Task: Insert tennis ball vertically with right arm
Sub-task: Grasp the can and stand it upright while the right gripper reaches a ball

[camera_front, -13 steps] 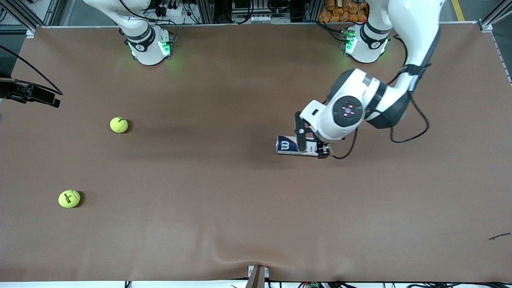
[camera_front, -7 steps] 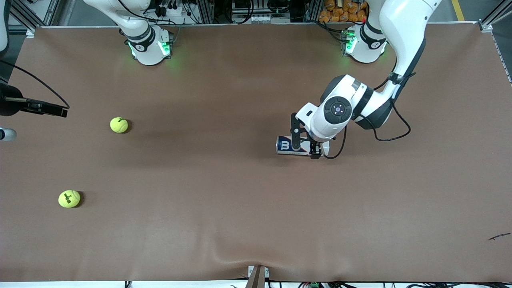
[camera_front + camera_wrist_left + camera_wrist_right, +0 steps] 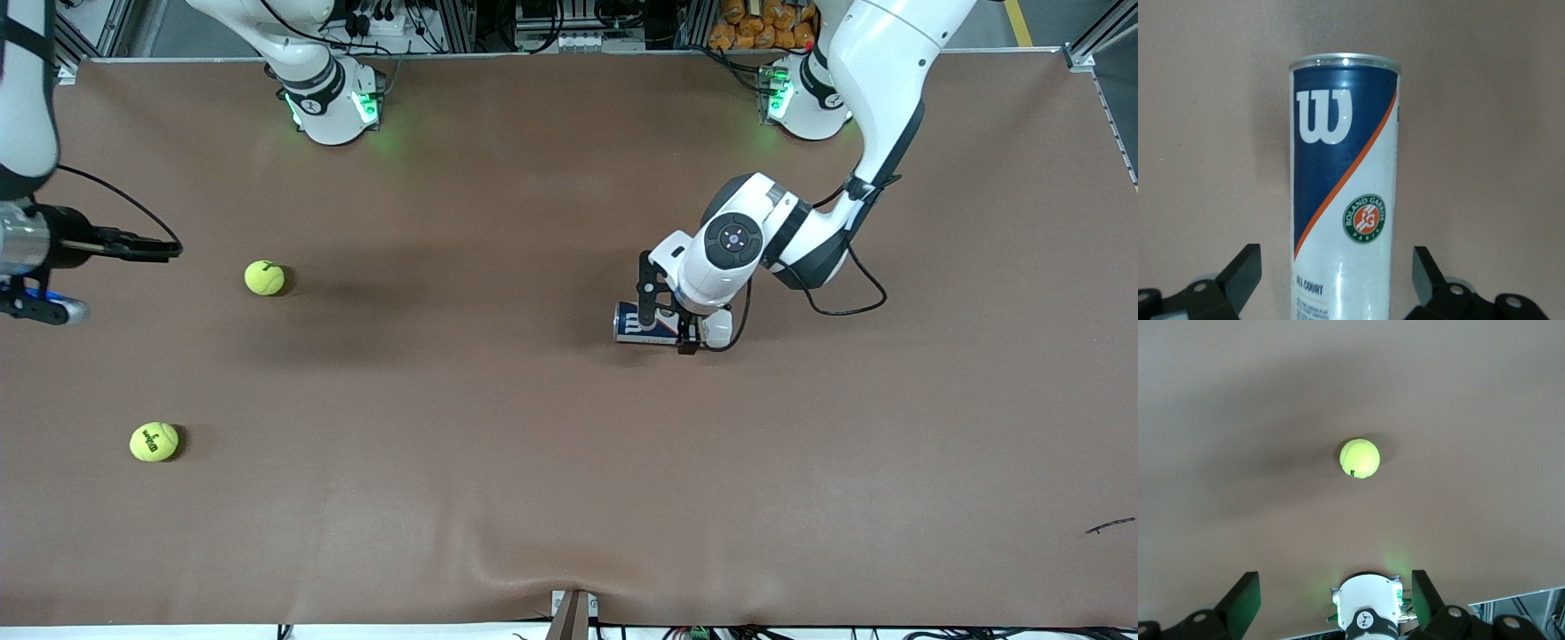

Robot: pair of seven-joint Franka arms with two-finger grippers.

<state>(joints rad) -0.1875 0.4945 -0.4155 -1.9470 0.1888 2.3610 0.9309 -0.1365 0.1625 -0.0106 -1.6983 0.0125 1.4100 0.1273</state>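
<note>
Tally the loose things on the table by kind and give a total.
Tennis balls: 2 (one toward the right arm's end, another nearer the front camera)
Ball can: 1, lying on its side
Total: 3

Even overhead light across my brown table (image 3: 569, 462); soft shadows trail each tennis ball (image 3: 264, 277), glare streaks the can (image 3: 1343, 187), my fingers (image 3: 1238, 277) blur.

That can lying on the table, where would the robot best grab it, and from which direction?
Probably around the middle of its round body, coming straight down from above. The can lies on its side on the table, so its curved flanks are free. The left hand is already over it, open, one finger on each flank. The right hand, also open, is up near a ball.
</note>
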